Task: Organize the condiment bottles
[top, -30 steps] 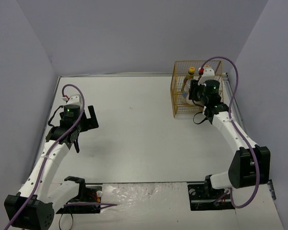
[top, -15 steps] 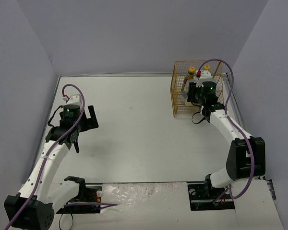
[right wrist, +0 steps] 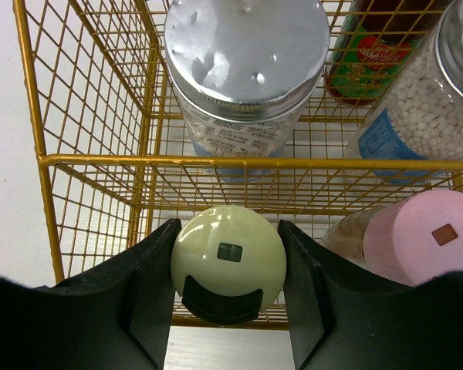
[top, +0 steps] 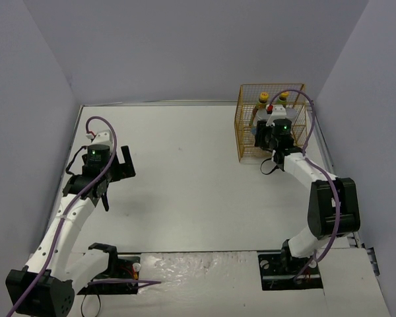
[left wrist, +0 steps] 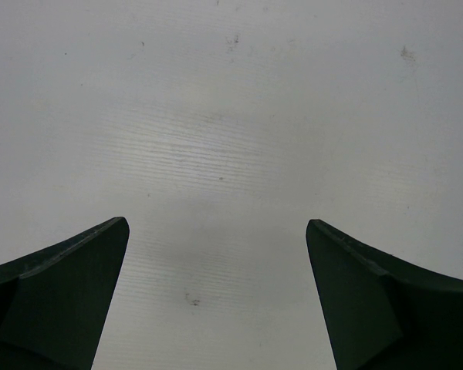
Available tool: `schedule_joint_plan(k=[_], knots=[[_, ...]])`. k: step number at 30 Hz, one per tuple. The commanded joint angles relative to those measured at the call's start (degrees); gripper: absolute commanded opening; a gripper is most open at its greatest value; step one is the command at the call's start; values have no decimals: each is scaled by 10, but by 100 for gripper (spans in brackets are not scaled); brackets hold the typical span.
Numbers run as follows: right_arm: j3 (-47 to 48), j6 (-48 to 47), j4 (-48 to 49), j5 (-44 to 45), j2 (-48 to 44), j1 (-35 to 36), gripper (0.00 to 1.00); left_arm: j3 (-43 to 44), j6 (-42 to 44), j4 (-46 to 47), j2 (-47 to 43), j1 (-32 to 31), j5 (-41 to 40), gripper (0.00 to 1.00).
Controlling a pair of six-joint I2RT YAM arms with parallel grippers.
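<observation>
While the right gripper [right wrist: 226, 229] clamps the pale-capped bottle [right wrist: 229, 266] by its cap, jaws snug on both sides, we judge the step to be seating it in the basket [right wrist: 92, 161], which sits at 1 o'clock on the table [top: 185, 172]. We should lower it straight, clear of the pink cap [right wrist: 430, 237] at 3 o'clock and the silver jar [right wrist: 247, 46] at 12, and release only once it stands. The right wrist view shows that grip, a second jar [right wrist: 417, 116] and a dark bottle [right wrist: 378, 54]. The top view hides the grip under the arm but shows yellow caps [top: 264, 97] at the back. The left gripper [left wrist: 217, 223] gapes wide over the table, holding nothing.
</observation>
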Motion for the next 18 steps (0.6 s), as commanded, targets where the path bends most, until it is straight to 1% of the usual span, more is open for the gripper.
schedule_joint_plan(k=[1,5,8,10,14,18], knots=[[9,14,18,18,11,-5,34,6,8,32,-8,5,0,97],[23,19,-13,12,-11,-5,63,6,9,32,-8,5,1,97],[41,24,-58,11,-64,-5,78,6,9,32,-10,5,3,97],[45,26,-70,10,-99,-5,86,6,9,32,-11,5,4,97],[50,28,-111,17,-177,-5,95,7,9,32,-12,5,7,97],[44,48,-152,30,-258,-5,100,7,9,32,-13,5,11,97]])
